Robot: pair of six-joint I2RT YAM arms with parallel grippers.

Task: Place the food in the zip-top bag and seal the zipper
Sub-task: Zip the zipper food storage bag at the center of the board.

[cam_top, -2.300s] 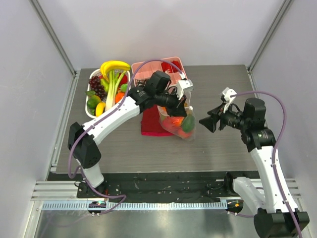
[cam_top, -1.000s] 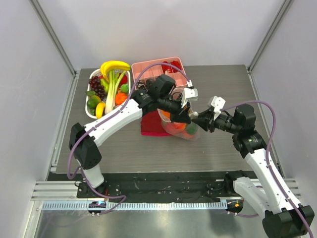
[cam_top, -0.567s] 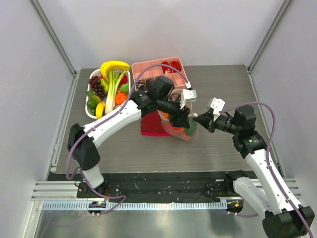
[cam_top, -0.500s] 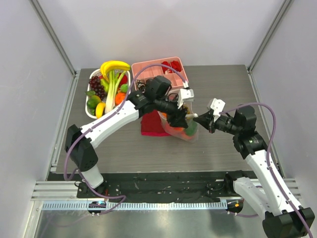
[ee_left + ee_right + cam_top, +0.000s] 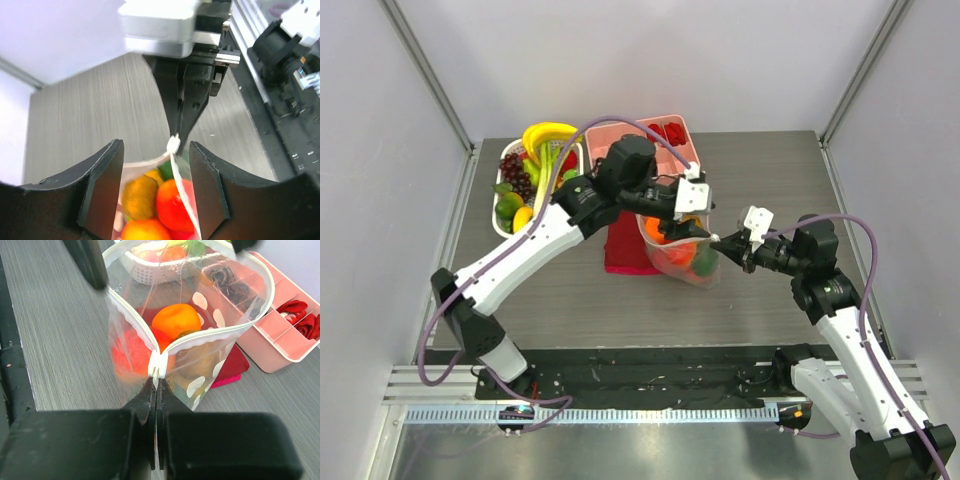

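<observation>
The zip-top bag (image 5: 678,255) stands upright on the table with its mouth gaping. Inside it lies the food: an orange fruit (image 5: 176,317), a red fruit (image 5: 175,200) and a yellowish one (image 5: 140,195). My right gripper (image 5: 156,386) is shut on the near corner of the bag, just under the end of the white zipper (image 5: 131,315). My left gripper (image 5: 155,160) hangs open over the mouth, its fingers (image 5: 102,180) on either side of the zipper rim and apart from it. In the top view, the left gripper (image 5: 692,226) and the right gripper (image 5: 722,241) nearly meet.
A white basket (image 5: 503,228) of fruit stands at the back left. A pink divided tray (image 5: 620,137) is behind the bag. A dark red cloth (image 5: 623,252) lies under and left of the bag. Bare table lies in front and to the right.
My right gripper has closed on the bag's corner by the zipper end. My left gripper has opened, let go of the bag rim and drawn up and back a little.
</observation>
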